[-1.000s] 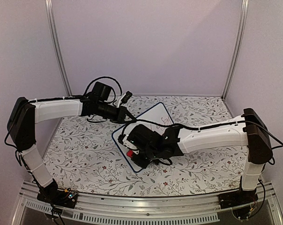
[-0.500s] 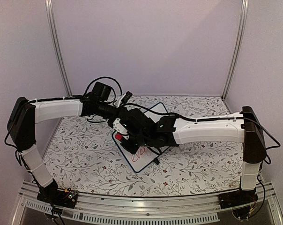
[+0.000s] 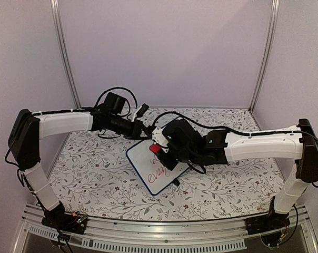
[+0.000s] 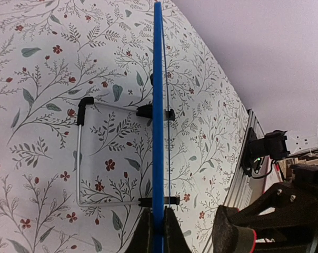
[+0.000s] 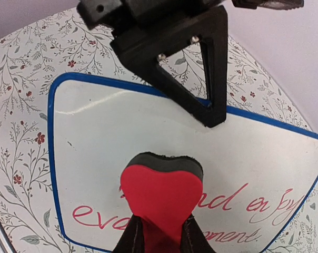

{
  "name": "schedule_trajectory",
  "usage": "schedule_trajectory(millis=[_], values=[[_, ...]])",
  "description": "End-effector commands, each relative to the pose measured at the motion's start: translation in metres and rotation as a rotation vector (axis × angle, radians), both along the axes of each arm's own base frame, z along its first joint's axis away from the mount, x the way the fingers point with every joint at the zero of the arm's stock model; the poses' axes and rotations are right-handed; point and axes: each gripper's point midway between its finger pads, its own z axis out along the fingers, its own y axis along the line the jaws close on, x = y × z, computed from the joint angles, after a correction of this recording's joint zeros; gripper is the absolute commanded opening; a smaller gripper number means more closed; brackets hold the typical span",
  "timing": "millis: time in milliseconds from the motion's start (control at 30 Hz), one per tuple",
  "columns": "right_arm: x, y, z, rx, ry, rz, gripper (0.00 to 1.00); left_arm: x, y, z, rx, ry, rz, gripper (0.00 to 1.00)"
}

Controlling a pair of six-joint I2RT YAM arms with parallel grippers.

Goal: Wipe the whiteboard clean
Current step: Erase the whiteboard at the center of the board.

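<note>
Up the whiteboard (image 3: 146, 166) the red eraser (image 3: 155, 149) has been carried, pinched between the nearly closed right fingers (image 5: 130, 238). On the counter (image 3: 96, 179), the propped board is clamped by its far edge in the tightly closed left fingers (image 4: 144, 237). Flat, firm strokes are wanted over the red writing (image 5: 232, 203). Its wire stand (image 4: 79, 158) is shown only from the left wrist.

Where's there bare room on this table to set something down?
Bare floral tablecloth lies left of the small blue-framed whiteboard, toward the left arm, and near-right, between board and right arm's base. More shows in the far-right corner. Crowded: the board's far edge, where the left claw pinches the frame and the right claw presses a red eraser block.
</note>
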Motion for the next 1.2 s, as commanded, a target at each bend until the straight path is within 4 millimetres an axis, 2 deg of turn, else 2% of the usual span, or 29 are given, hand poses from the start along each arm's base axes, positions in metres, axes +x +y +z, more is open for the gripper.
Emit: schedule_trajectory(millis=[0,100,233,567,1167], values=[[-0.01,-0.013,-0.018,0.037,0.071,-0.036,0.09,-0.01,-0.007,0.01,-0.014,0.0,-0.035,0.0],[-0.015,-0.016,-0.032,0.037,0.11,-0.039,0.09,-0.01,-0.007,0.009,-0.012,0.002,-0.035,0.0],[-0.018,-0.016,-0.041,0.04,0.135,-0.035,0.09,-0.01,-0.008,0.008,-0.011,0.002,-0.034,0.0],[-0.024,-0.007,-0.069,0.014,0.194,-0.005,0.09,-0.01,-0.008,0.008,-0.01,0.003,-0.034,0.0],[-0.028,-0.009,-0.092,0.008,0.251,-0.01,0.09,-0.01,-0.007,0.008,-0.011,0.003,-0.034,0.0]])
